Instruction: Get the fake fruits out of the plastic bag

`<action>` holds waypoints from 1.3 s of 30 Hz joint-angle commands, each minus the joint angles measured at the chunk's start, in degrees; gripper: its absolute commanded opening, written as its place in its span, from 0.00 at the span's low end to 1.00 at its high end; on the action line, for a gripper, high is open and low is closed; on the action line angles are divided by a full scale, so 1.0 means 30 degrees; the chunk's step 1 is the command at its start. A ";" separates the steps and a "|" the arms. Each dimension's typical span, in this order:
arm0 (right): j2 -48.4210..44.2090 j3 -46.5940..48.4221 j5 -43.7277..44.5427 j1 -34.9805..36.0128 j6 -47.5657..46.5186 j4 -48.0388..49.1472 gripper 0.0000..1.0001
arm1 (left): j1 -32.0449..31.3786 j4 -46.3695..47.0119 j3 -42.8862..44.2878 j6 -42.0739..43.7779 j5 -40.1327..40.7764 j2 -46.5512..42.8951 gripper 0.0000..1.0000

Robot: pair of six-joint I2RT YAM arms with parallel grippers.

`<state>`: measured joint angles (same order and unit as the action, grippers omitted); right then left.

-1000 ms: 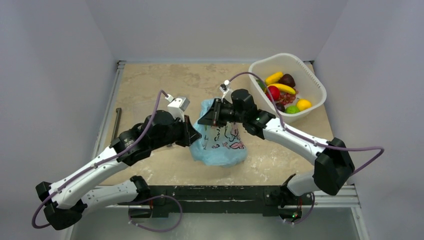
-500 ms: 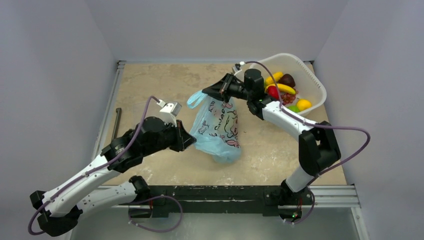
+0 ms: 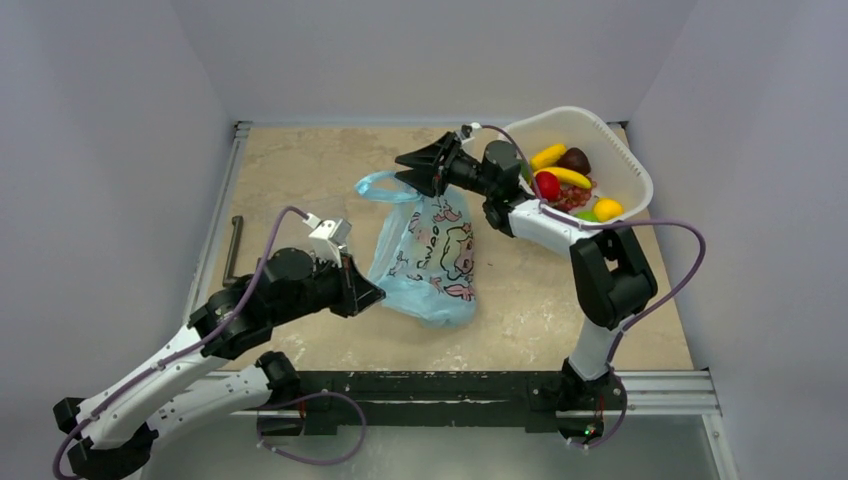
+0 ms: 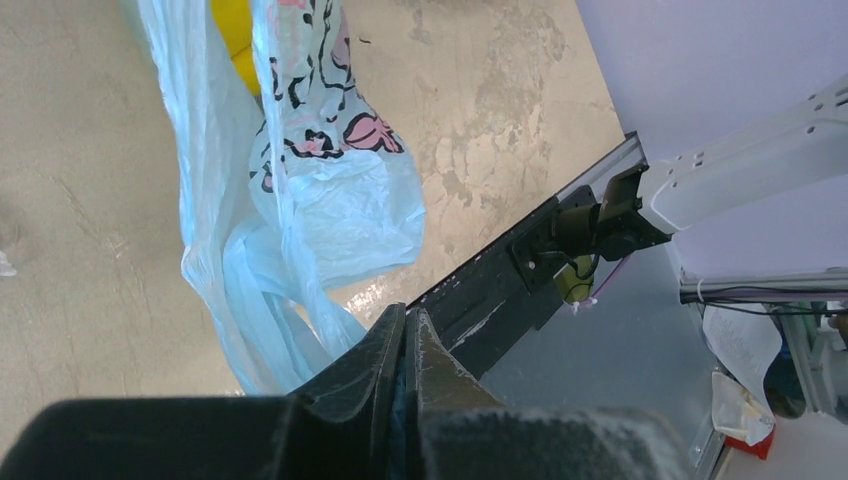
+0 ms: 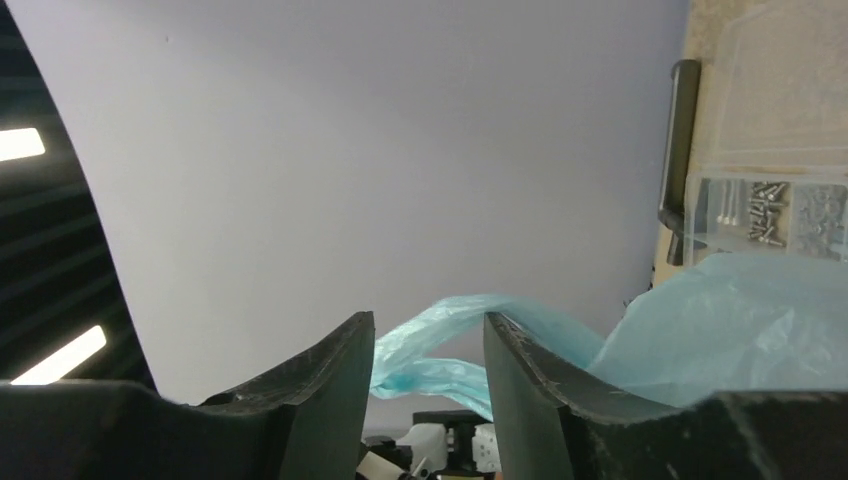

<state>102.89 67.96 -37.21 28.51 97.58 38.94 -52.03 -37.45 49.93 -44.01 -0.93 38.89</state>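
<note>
The light-blue plastic bag (image 3: 428, 250) with a pink-and-white cartoon print hangs stretched between my grippers, from the middle towards the back. My left gripper (image 3: 371, 295) is shut on the bag's near-left edge; blue film shows between its jaws in the left wrist view (image 4: 410, 322). A yellow fake fruit (image 4: 232, 30) shows through the bag (image 4: 300, 190). My right gripper (image 3: 405, 170) is at the bag's top, jaws apart. In the right wrist view (image 5: 428, 325) a handle loop (image 5: 455, 345) hangs beyond the tips and bag film lies on one finger (image 5: 540, 380).
A white basket (image 3: 628, 165) at the back right holds several toy fruits, a red one (image 3: 547, 185) among them. A dark rod (image 3: 233, 245) lies along the left edge. The right wrist view shows a clear box of small metal parts (image 5: 770, 210).
My right gripper moved towards the back with the bag's top and its jaws now stand apart. My left gripper drew back towards the near left, stretching the bag.
</note>
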 commanded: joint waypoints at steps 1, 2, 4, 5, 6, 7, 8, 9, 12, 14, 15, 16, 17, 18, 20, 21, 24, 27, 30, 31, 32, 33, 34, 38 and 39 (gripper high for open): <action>-0.0992 0.0658 -0.0067 -0.0043 -0.0249 0.2548 0.47 | 0.0058 0.0171 -0.0193 -0.0374 -0.0637 -0.0133 0.00; -0.0995 0.0976 -0.0189 -0.0041 -0.0547 0.2123 0.47 | 0.0058 0.0314 -0.0335 -0.0427 -0.0750 -0.0173 0.00; -0.1052 0.1580 -0.0206 -0.0041 -0.1257 0.1156 0.48 | 0.0058 0.0681 -0.0599 -0.0402 -0.1006 -0.0295 0.00; -0.1134 0.1864 0.0046 -0.0045 -0.1639 0.0609 0.50 | 0.0058 0.0828 -0.0616 -0.0303 -0.1107 -0.0354 0.00; -0.1298 0.2130 0.0140 -0.0020 -0.2511 -0.0177 0.52 | 0.0058 0.0832 -0.0498 -0.0213 -0.1113 -0.0413 0.03; -0.1542 0.2368 0.0174 -0.0013 -0.3912 -0.1235 0.54 | 0.0058 0.0788 -0.0336 -0.0089 -0.1084 -0.0472 0.14; -0.1869 0.2439 0.0134 -0.0027 -0.4872 -0.1983 0.56 | 0.0058 0.0633 -0.0118 0.0084 -0.1047 -0.0523 0.27; -0.2283 0.2451 -0.0010 -0.0014 -0.5936 -0.2545 0.60 | 0.0058 0.0397 0.0151 0.0242 -0.0977 -0.0603 0.40; -0.3719 0.3392 0.0671 0.0032 -1.1443 -0.7576 0.67 | 0.0058 -0.0634 0.1260 0.0780 -0.0563 -0.0829 0.60; -0.4962 0.4136 0.2475 0.0208 -1.5447 -1.1972 0.72 | 0.0058 -0.1815 0.2353 0.1351 -0.0084 -0.0655 0.66; -0.5673 0.4025 0.3428 0.0330 -1.6838 -1.3590 0.75 | 0.0062 -0.2509 0.3019 0.1718 0.0195 -0.0454 0.67; -0.6439 0.3759 0.4240 0.0415 -1.7811 -1.4663 0.78 | 0.0077 -0.3284 0.3674 0.2053 0.0812 -0.0202 0.69; -0.7121 0.3477 0.4887 0.0514 -1.8643 -1.5643 0.81 | 0.0086 -0.3993 0.4265 0.2399 0.1438 0.0020 0.71; -0.7675 0.3255 0.5513 0.0607 -1.9420 -1.6498 0.82 | 0.0087 -0.4685 0.4767 0.2861 0.2044 0.0271 0.73; -0.8690 0.2866 0.6923 0.1121 -2.0721 -1.8540 0.84 | 0.0080 -0.5222 0.5579 0.3557 0.3275 0.0672 0.78; -0.8981 0.2644 0.7819 0.1543 -2.1043 -1.9120 0.84 | 0.0109 -0.5457 0.6000 0.3851 0.4051 0.0989 0.80; -0.9507 0.2206 1.1144 0.3813 -2.1258 -2.0796 0.84 | 0.0273 -0.5824 0.6609 0.4454 0.5496 0.1906 0.85; -0.9920 0.1042 1.3377 0.5077 -1.9804 -2.1124 0.82 | 0.0648 -0.6359 0.7021 0.4165 0.6978 0.2735 0.86; -1.0169 -0.0474 1.4061 0.5957 -1.8711 -2.0211 0.78 | 0.1114 -0.5877 0.6690 0.3845 0.6796 0.2678 0.86; -1.0114 -0.0678 1.4219 0.6180 -1.8499 -2.0091 0.76 | 0.1208 -0.5668 0.6513 0.3707 0.6592 0.2526 0.90; -1.0041 -0.0777 1.4458 0.6372 -1.8326 -1.9991 0.74 | 0.1278 -0.5510 0.6352 0.3565 0.6405 0.2269 0.93; -0.9999 -0.0936 1.4620 0.6514 -1.8191 -1.9825 0.71 | 0.1287 -0.5355 0.6193 0.3412 0.6213 0.1976 0.95; -0.9982 -0.1216 1.4618 0.6572 -1.8042 -1.9559 0.67 | 0.1289 -0.5306 0.6052 0.3247 0.6112 0.1665 0.96; -0.9207 -0.1716 1.3877 0.6623 -1.7776 -1.8207 0.61 | 0.1289 -0.5404 0.5564 0.2653 0.5670 0.0048 0.97; -0.8862 -0.1566 1.3654 0.6673 -1.7763 -1.8071 0.61 | 0.1285 -0.5514 0.5515 0.2613 0.5528 -0.0271 0.97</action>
<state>74.50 62.76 3.11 48.07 42.65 -20.93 -48.38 -54.52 67.07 -34.22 16.58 42.35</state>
